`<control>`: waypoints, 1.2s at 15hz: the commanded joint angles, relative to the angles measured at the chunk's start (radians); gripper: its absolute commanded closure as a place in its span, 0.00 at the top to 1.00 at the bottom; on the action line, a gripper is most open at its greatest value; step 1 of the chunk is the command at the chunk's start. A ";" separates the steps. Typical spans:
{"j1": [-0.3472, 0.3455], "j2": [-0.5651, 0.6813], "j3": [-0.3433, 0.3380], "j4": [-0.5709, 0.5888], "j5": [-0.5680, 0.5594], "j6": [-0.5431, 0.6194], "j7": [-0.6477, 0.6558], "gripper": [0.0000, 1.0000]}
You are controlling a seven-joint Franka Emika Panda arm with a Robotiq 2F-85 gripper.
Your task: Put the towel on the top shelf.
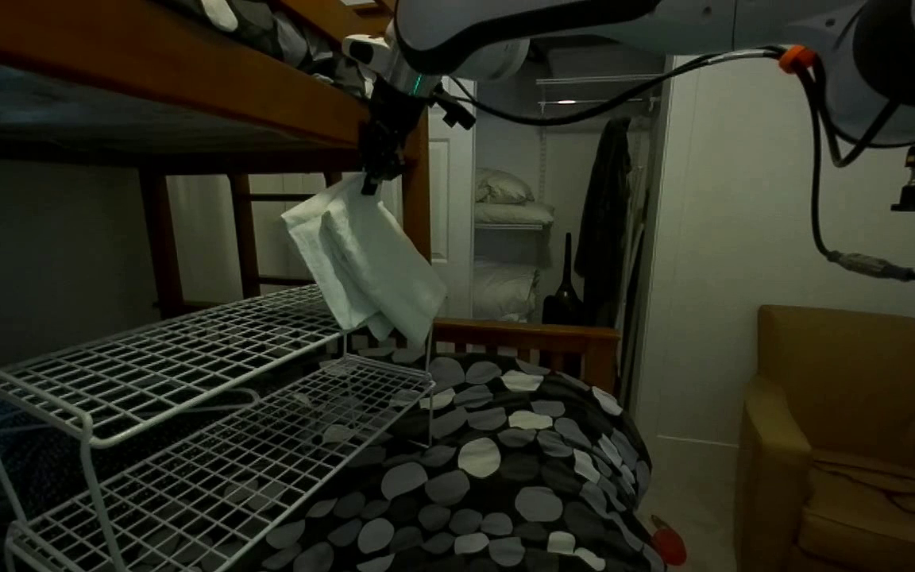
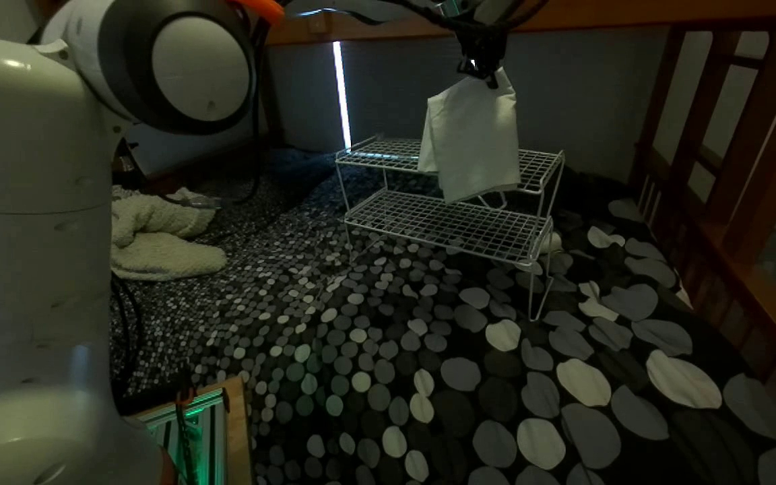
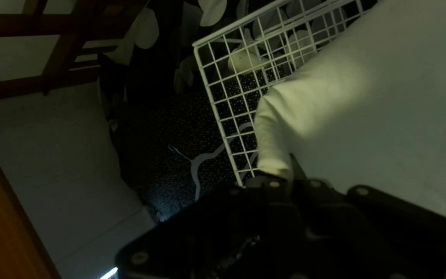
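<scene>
Basically, L to R in an exterior view: top shelf [image 1: 187,357], then towel [image 1: 382,266] hanging by the shelf's far R end, not laid yet, upper end pinched in gripper [image 1: 371,184], which is nearly closed on it; spotted bedding [image 1: 497,445] below & R. Can't tell if towel's hem touches shelf edge, so IMO raise a touch, shift L till most is over shelf, lower slow to avoid snags, release only once supported.
</scene>
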 commanded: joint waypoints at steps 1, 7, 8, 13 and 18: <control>0.000 0.002 0.000 0.002 0.001 0.000 0.001 0.06; -0.007 0.008 0.003 0.003 0.016 0.024 -0.001 0.01; -0.008 0.011 0.003 0.001 0.021 0.037 0.004 0.01; -0.022 0.033 0.010 -0.013 0.071 0.189 0.026 0.01; -0.024 0.047 -0.006 -0.039 0.073 0.247 0.067 0.01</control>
